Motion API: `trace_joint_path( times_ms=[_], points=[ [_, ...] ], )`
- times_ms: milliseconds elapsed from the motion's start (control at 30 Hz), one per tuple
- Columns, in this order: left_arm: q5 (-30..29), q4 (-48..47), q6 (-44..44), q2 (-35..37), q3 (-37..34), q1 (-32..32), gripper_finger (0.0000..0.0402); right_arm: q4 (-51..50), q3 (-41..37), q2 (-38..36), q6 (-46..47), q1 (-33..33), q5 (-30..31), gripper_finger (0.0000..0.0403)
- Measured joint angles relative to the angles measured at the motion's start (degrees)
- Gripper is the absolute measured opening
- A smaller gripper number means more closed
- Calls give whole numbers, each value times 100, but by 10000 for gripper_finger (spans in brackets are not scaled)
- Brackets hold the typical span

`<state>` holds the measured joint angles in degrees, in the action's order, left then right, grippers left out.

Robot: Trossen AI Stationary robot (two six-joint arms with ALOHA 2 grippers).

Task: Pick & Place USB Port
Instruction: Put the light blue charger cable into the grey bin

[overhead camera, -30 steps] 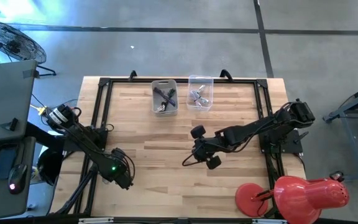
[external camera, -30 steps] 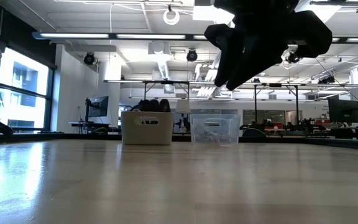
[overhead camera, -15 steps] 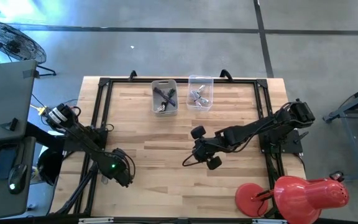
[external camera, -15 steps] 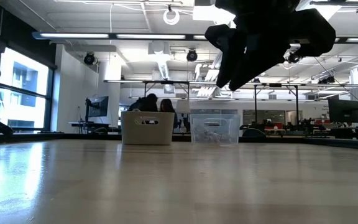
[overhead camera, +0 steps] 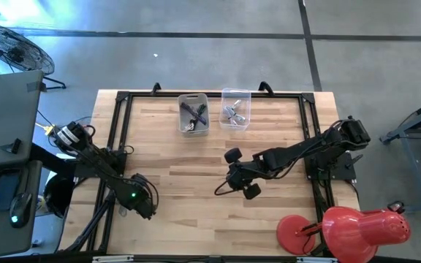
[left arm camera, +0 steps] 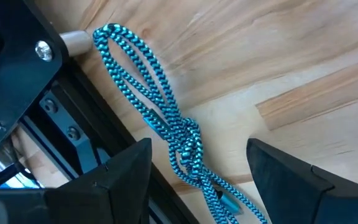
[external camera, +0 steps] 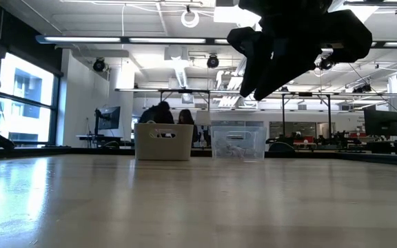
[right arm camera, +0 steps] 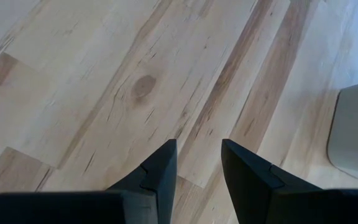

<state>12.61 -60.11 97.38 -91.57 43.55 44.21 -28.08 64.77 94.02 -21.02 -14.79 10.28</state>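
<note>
1. Lying in the two bins at the table's far edge, the task's parts are seen from above: dark cable-like pieces in the grey bin and small metallic USB parts in the clear bin just beside it.
2. Both bins are shown side by side at the far end of the wooden table in the low view, the grey bin to the left of the clear bin.
3. The right gripper is held above the middle of the table, well apart from the bins.
4. Its fingers are seen with a narrow gap between them, and only bare wood shows in that gap.
5. The left gripper is parked at the table's near left edge, beside the black frame.
6. Its jaws are spread wide, with nothing gripped.
7. A blue braided cord is seen lying on the wood by the frame in the left wrist view.
8. A red lamp is placed at the near right corner.
</note>
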Motion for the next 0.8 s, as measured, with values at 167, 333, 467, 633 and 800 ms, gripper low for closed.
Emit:
trace_joint_path(
  times_ms=[167, 333, 467, 633, 800],
  points=[
    [40, 130, 10, 4, -131, 0, 254, 0, 0, 0, 0, 2, -179, 119],
    [237, 713, 128, 63, -528, -13, 195, -78, 0, 0, 26, -59, -317, 119],
    [239, 775, 167, 60, -533, -12, 93, -166, 0, 0, 40, -171, -310, 119],
    [327, 675, 42, 48, -529, 4, 27, -196, -2, 0, 42, -297, -154, 119],
    [57, 500, -9, 2, -307, 17, 27, -190, -2, 0, 42, -334, -112, 119]
  ],
)
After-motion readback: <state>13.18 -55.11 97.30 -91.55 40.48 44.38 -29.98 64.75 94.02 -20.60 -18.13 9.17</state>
